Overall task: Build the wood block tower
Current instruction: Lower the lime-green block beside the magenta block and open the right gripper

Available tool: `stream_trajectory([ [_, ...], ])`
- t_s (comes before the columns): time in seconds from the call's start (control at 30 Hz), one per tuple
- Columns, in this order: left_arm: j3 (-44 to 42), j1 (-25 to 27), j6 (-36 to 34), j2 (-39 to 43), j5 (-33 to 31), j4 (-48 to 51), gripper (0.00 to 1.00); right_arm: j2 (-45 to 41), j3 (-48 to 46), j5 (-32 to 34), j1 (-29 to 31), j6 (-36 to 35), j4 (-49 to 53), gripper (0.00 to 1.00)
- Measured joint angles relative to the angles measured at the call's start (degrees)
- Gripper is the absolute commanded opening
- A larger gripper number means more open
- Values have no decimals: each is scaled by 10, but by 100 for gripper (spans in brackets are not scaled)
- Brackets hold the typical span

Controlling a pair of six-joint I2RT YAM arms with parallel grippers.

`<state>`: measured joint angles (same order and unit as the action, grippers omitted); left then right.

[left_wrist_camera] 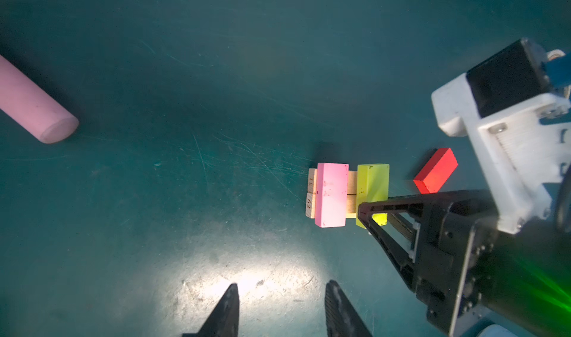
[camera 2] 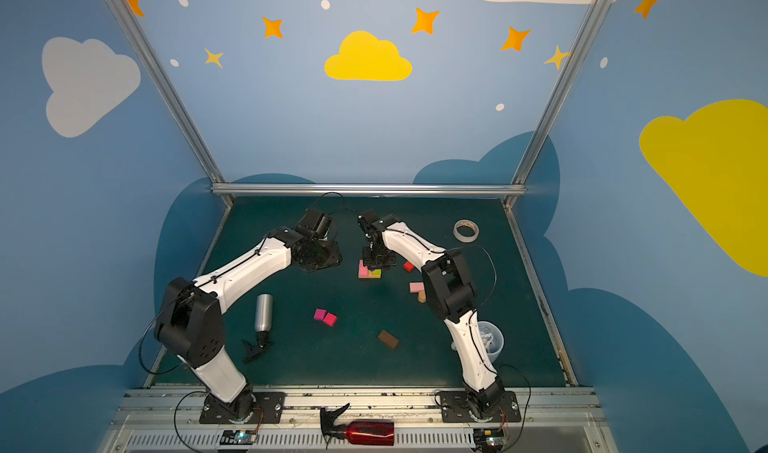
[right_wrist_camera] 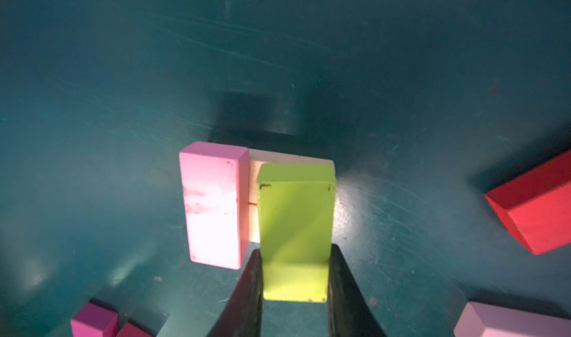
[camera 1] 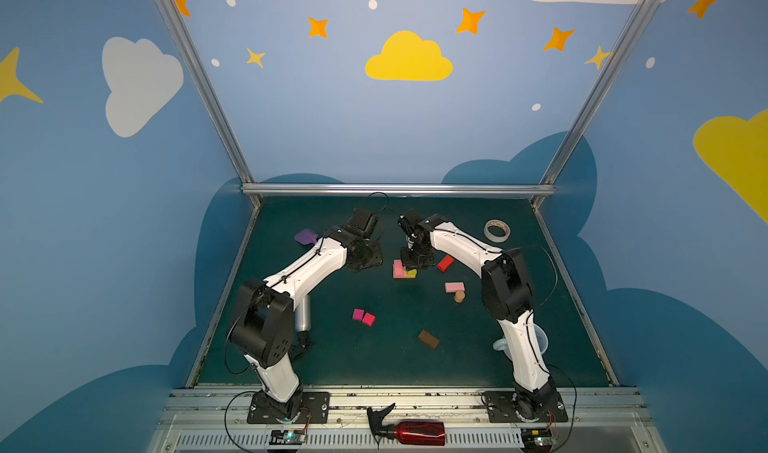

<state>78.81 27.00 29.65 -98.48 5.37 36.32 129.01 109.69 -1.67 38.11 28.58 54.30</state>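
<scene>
Tower point(camera 1: 404, 270), mid-table point(camera 1: 374, 368) toward the far edge. The right gripper point(right_wrist_camera: 295, 252) jaws pinch the green block point(right_wrist_camera: 295, 208) over the tan base point(left_wrist_camera: 311, 193), just beside the pink block point(right_wrist_camera: 213, 205). The left gripper point(left_wrist_camera: 281, 289) is half-open and empty. The blocks are probably light, rigid and slick-painted, so grip them across the long flat sides.

Ten wood blocks point(camera 1: 428, 339), two robot arms point(camera 1: 305, 270), two spray bottles point(camera 2: 263, 313), one tape roll point(camera 1: 497, 230), one spatula point(camera 1: 306, 236), one cup point(camera 2: 494, 343).

Green table point(camera 1: 332, 363) w/ red block point(camera 1: 445, 262), pink block point(camera 1: 454, 287), tan cylinder point(camera 1: 459, 296), magenta squares point(camera 1: 358, 314), brown block point(camera 1: 428, 339), tape roll point(camera 1: 497, 239)
</scene>
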Motion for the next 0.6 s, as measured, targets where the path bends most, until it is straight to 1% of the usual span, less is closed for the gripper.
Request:
stream_trajectory([
  [0.23, -1, 0, 0, 0, 0, -1, 46, 4, 0, -3, 0, 0, 0, 20],
  [0.6, -1, 0, 2, 0, 2, -1, 46, 5, 0, -4, 1, 1, 0, 27],
])
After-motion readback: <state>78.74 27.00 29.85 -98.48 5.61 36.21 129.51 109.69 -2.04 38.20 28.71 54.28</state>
